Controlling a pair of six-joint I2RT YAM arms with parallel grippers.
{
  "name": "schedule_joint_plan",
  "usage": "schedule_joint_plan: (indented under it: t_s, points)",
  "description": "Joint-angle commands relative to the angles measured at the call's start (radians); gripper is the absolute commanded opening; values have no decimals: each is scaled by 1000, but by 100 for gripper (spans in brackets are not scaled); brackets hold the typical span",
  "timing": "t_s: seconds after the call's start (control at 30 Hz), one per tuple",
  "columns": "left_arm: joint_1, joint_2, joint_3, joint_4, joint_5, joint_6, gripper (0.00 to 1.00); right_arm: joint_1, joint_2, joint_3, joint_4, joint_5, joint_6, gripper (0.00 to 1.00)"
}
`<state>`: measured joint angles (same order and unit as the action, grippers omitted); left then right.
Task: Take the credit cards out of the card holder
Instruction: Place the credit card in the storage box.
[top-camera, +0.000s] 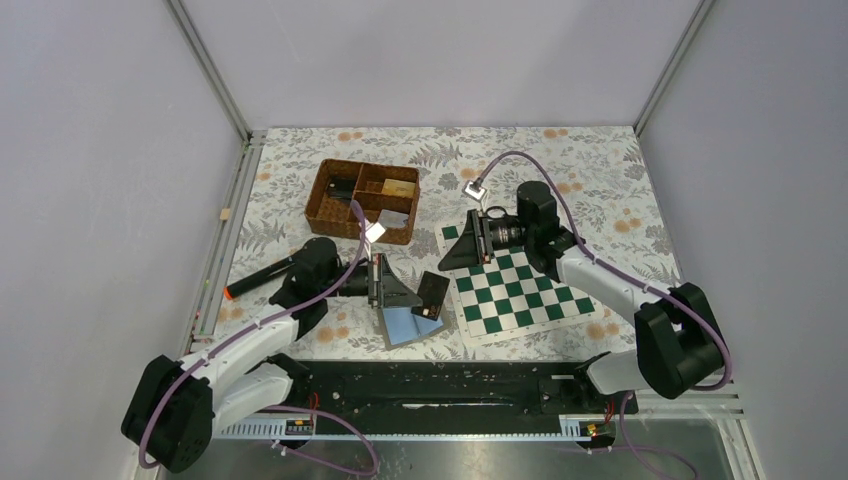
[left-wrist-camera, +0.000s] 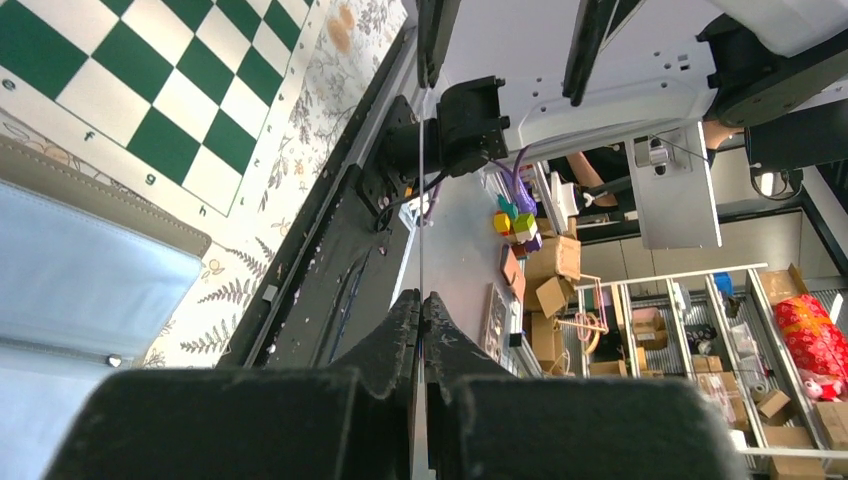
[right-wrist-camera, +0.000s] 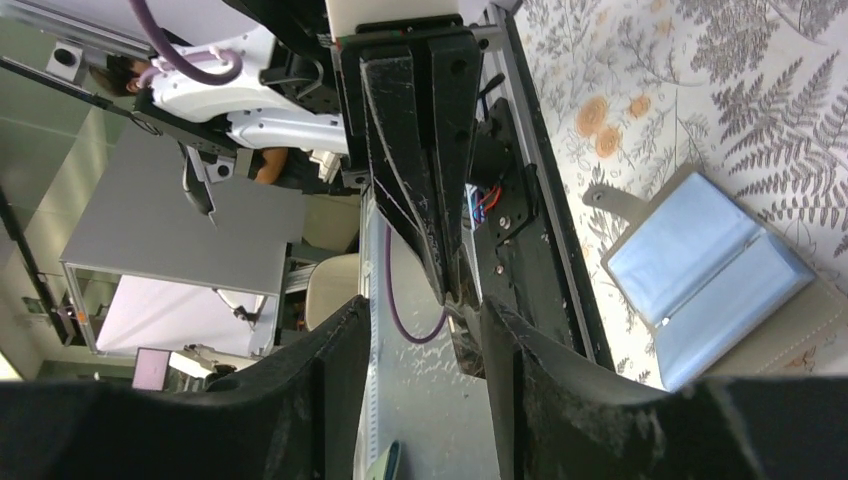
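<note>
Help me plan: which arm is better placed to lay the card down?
Left, probably: left gripper is shut on the dark card by the card holder; right gripper is open.

One card holder (top-camera: 405, 323), one basket (top-camera: 323, 196) (wicker), one chessboard (top-camera: 516, 291).

The counter (top-camera: 560, 160) wears a pale cloth printed with grey fern leaves and small orange flowers. The chessboard (top-camera: 520, 300) is checked dark green and white, with a white border. The card holder (top-camera: 408, 322) is grey outside and light blue inside, and the card (top-camera: 433, 293) next to it is black. The basket (top-camera: 335, 205) is brown wicker. The marker (top-camera: 258, 277) is black with an orange tip. Purple cables (top-camera: 519, 153) trail over the white-and-black arms (top-camera: 600, 275).
</note>
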<state>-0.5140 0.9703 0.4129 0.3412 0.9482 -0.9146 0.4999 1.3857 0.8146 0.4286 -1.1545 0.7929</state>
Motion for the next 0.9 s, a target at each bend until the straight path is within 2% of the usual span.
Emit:
schedule_joint_plan:
  t_s: [0.0,0.07,0.27,0.37,0.4,0.47,0.5,0.53,0.63,0.73,0.8,0.87]
  points:
    - [-9,27,51,33,43,31,0,2,22,25,-76,-61,-80,51]
    - [-12,38,56,40,47,30,0,6,35,30,-96,-60,-97,52]
    - [-14,47,57,43,54,31,0,45,66,93,-342,-35,-292,53]
    - [-15,52,56,42,55,32,0,65,66,92,-341,-39,-302,46]
    - [-14,52,58,40,54,32,0,66,62,87,-331,-38,-300,39]
    - [-15,52,61,27,49,38,0,65,46,78,-305,-29,-291,11]
    - [-15,51,62,20,46,39,0,66,39,71,-282,-26,-276,2]
    - [-13,47,65,12,37,37,0,66,29,60,-236,-27,-244,0]
    - [42,13,69,-67,-54,18,24,63,8,17,-63,-1,-96,0]
    - [150,-52,11,51,-74,-94,42,60,-9,-38,152,94,96,0]
    - [190,-108,-24,121,-107,-145,51,57,-17,-93,324,180,234,0]
    - [190,-157,-29,106,-150,-132,58,58,-14,-142,488,274,363,0]
